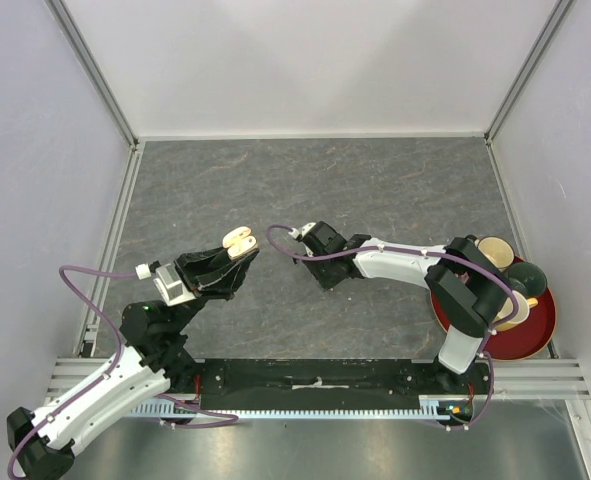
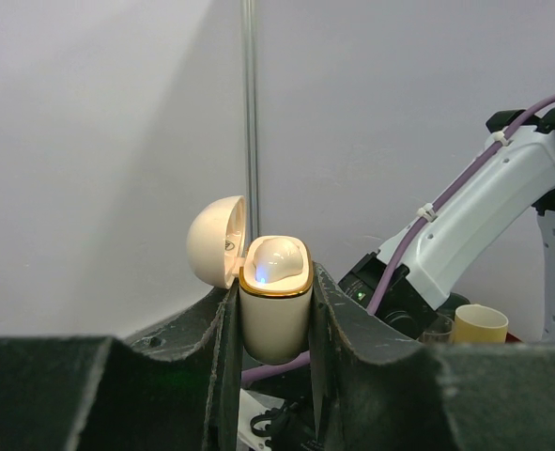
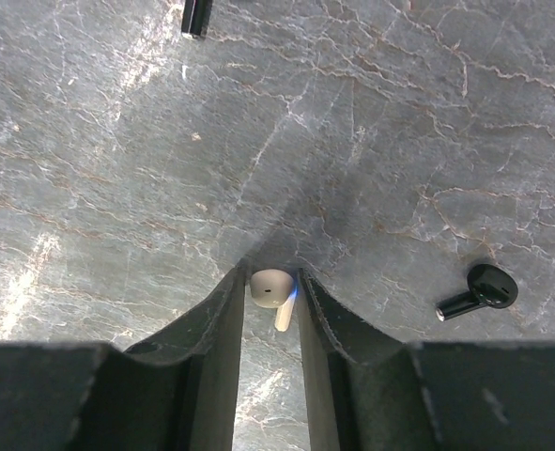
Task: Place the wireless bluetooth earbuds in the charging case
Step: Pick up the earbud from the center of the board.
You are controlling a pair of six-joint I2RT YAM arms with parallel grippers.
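Note:
My left gripper (image 1: 237, 249) is shut on a cream charging case (image 2: 275, 315) with a gold rim and holds it upright above the table. The case lid (image 2: 216, 241) is swung open to the left. One cream-white earbud (image 2: 277, 258) sits in the case, with a blue light beside it. My right gripper (image 1: 327, 268) points down at the table and is part open around a second cream-white earbud (image 3: 272, 287), with the fingertips just over the surface. One black earbud (image 3: 479, 291) lies on the table to its right. The other black earbud is only partly seen.
A red tray (image 1: 540, 335) at the right edge holds a cream cup (image 1: 495, 250) and a dark bowl (image 1: 528, 280). The other black earbud (image 3: 195, 16) lies at the top edge of the right wrist view. White walls ring the grey stone table (image 1: 375, 190).

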